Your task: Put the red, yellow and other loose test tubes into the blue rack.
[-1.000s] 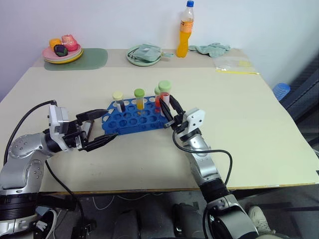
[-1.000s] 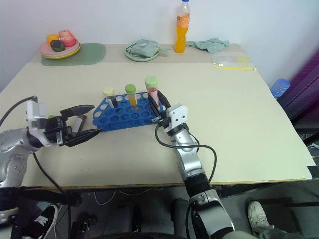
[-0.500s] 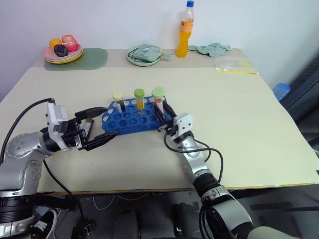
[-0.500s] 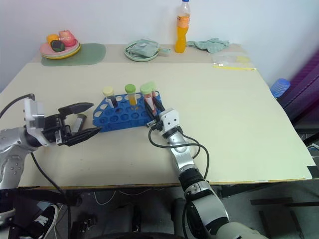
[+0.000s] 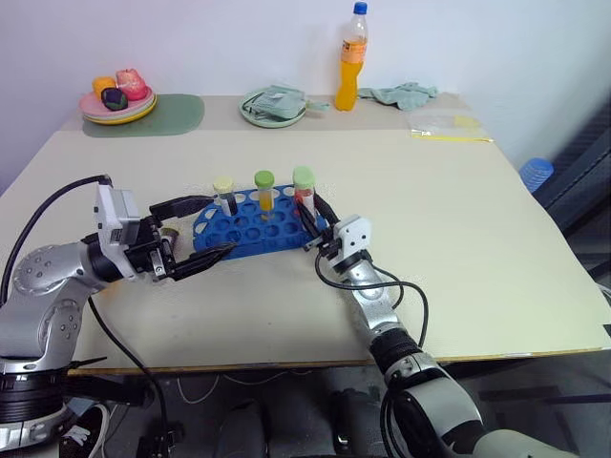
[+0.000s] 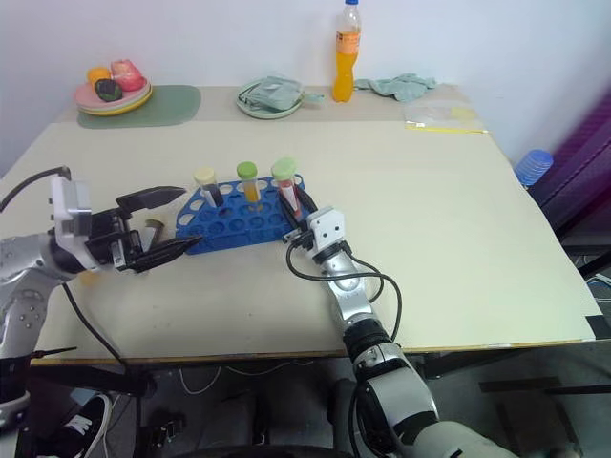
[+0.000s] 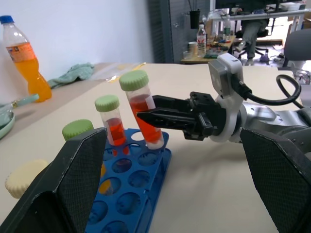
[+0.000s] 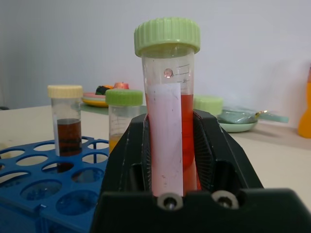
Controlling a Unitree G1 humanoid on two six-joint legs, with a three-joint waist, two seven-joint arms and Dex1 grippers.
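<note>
The blue rack [image 5: 250, 225] lies mid-table. A brown tube with a pale yellow cap [image 5: 224, 191], a yellow one with a green cap [image 5: 264, 187] and a short red one [image 7: 111, 124] stand in it. My right gripper [image 5: 312, 212] is shut on a taller red test tube with a green cap [image 5: 304, 181], which is upright with its lower end at a hole in the rack's right end [image 7: 155, 141]. My left gripper [image 5: 221, 224] is open, its fingers on either side of the rack's left end. A small tube-like thing [image 6: 153, 227] lies on the table by those fingers.
Along the table's far edge stand a tall orange drink bottle [image 5: 354, 59], a plate of toy fruit [image 5: 118, 98] on a green mat, a plate with a cloth [image 5: 275, 104], a teal rag [image 5: 401, 93] and a plastic bag [image 5: 449, 124].
My right gripper has come down and a little left with the red tube, bringing its lower end to the rack. The left gripper has edged slightly nearer the rack, still open.
</note>
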